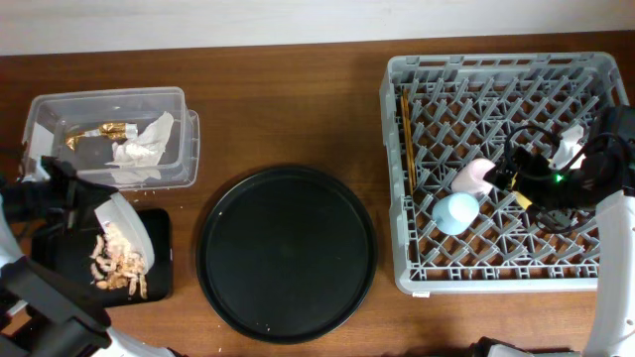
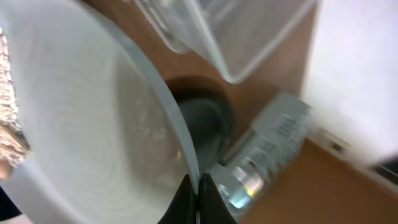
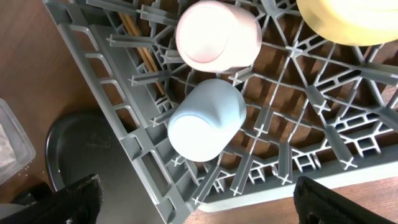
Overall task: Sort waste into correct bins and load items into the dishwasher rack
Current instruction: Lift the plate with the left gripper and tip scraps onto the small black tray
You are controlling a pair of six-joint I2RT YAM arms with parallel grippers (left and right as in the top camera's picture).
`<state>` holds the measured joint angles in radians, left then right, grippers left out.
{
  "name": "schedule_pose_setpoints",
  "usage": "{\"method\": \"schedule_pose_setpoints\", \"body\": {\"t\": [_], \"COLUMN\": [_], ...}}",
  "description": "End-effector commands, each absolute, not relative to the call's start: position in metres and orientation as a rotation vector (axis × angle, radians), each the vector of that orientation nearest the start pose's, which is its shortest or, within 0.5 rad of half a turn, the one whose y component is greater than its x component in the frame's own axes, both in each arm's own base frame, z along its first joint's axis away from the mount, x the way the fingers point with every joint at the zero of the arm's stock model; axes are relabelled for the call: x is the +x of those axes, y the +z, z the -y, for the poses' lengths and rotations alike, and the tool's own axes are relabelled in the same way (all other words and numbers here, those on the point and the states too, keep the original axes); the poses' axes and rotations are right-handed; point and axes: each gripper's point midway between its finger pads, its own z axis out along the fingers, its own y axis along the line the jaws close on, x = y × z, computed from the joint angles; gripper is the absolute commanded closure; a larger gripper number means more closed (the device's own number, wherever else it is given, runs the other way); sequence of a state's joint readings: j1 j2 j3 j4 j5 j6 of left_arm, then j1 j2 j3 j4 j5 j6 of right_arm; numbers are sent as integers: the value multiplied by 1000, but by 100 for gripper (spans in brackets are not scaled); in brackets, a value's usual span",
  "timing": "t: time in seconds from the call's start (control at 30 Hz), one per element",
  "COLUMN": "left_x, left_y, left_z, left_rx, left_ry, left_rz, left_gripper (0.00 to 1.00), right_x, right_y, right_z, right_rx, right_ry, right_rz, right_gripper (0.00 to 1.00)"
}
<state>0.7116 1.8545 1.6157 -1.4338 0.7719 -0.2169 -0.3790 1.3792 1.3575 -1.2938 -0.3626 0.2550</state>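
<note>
My left gripper (image 2: 198, 199) is shut on the rim of the pale round plate (image 2: 93, 124). In the overhead view it (image 1: 91, 201) holds the plate (image 1: 129, 226) tilted over the shallow black tray (image 1: 60, 260), where beige food scraps (image 1: 119, 266) lie. The clear box (image 1: 174, 139) holds the white napkin (image 1: 139, 151) and gold wrapper (image 1: 99, 130). My right gripper (image 3: 199, 205) is open and empty above the grey rack (image 1: 417, 258). The rack holds the pink cup (image 3: 217, 34), blue cup (image 3: 205, 121), yellow bowl (image 3: 348, 18) and chopsticks (image 1: 408, 139).
A large round black tray (image 1: 286, 253) lies between the shallow tray and the rack. The rack's middle is below my right gripper. The right arm's cables (image 1: 556, 178) hang over the rack's right side.
</note>
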Motion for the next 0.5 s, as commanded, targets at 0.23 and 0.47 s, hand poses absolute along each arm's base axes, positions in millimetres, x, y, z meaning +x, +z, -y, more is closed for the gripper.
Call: {"method": "schedule_pose_setpoints", "body": {"t": [0.23,0.47], "left_x": [318,293], "left_y": [244,248], "left_z": [-141,-162], "left_rx": [-1061,-1122], "left_ry": [-1493,-1522], "left_rz": [-2080,-1946], "left_gripper": [98,98], "right_x": [278,278], "right_y": [206,206], "right_z": [48,48], "right_rx": [807,807], "right_ry": [474,474], "right_rz": [-2687,-2687], "right_gripper": [1,1]}}
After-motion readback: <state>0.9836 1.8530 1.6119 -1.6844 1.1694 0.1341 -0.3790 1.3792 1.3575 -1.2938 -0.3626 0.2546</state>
